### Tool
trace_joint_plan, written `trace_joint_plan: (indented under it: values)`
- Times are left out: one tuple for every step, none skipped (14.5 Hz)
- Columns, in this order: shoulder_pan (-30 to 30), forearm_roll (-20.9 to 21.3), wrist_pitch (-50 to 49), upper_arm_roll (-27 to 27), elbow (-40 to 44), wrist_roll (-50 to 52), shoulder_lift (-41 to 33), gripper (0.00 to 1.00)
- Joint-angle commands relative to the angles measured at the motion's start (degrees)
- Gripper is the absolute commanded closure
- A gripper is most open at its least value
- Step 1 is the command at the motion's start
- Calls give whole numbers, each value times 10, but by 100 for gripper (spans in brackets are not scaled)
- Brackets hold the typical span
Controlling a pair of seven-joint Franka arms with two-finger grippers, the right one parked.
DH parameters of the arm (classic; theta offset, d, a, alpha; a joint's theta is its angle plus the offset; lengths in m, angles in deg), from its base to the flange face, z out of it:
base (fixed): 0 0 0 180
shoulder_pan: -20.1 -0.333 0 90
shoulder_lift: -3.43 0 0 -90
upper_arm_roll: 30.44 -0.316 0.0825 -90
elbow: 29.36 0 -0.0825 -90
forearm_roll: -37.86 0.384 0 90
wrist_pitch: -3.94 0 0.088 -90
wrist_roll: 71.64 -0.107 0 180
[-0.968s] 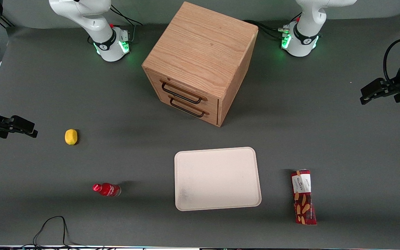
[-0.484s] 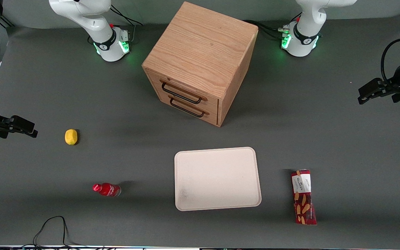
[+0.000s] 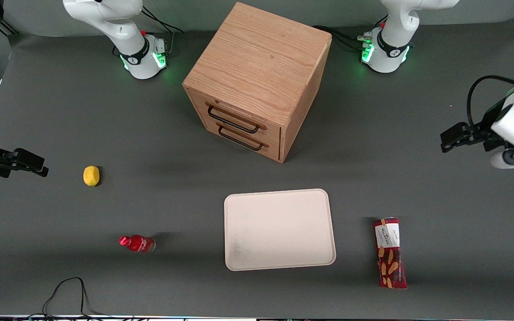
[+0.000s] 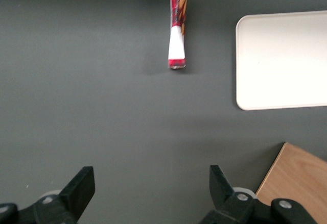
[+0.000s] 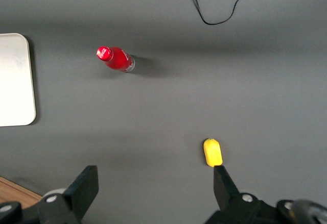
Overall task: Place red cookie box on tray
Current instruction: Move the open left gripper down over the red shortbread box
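The red cookie box (image 3: 390,252) lies flat on the grey table (image 3: 453,209), nearest the front camera of the task's things, with its white-label end pointing away from that camera. It sits toward the working arm's end, apart from the tray (image 3: 279,229), with a strip of bare table between its long side and the tray's rounded edge. The wrist view shows the same gap: the red cookie box (image 4: 177,27) and the tray (image 4: 282,59) lie side by side without touching. The tray rests flat, its low rim all visible and its surface bare, about as near the camera as the box.

A small red bottle (image 3: 137,243) lies on its side toward the parked arm's end, well apart from the tray. A yellow lemon-like object (image 3: 91,175) sits farther from the camera than the bottle. A black cable (image 3: 67,292) loops at the table's near edge.

Farther from the camera than the tray stands a wooden cabinet (image 3: 257,80) with 2 drawers, both shut, their black handles facing the tray at an angle.

The gripper (image 3: 449,140) hangs above bare table at the working arm's end, farther from the camera than the box and well apart from it. Its fingers (image 4: 80,185) are spread wide with nothing between them.
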Motion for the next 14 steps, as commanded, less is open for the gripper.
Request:
trace_joint_plan:
  values:
    - [7,2,-34,5,113,21,80,0]
    - [12,2,-46,5,149,25,104,0]
    - [15,3,-59,5,189,27,130,0]
    - [17,4,-68,4,220,34,151,0]
    - [18,4,-69,4,241,42,167,0]
    - [22,4,-69,3,256,42,179,0]
    - [22,4,-68,3,270,43,192,0]
    - [23,4,-65,3,284,43,206,0]
    - [23,4,-61,2,289,47,211,0]
    - [23,4,-57,2,291,50,218,0]
    - [22,4,-53,1,291,50,221,0]
    - [22,4,-44,0,290,50,222,0]
    - [21,4,-39,1,287,50,226,0]
    - [19,3,-34,2,284,50,233,0]
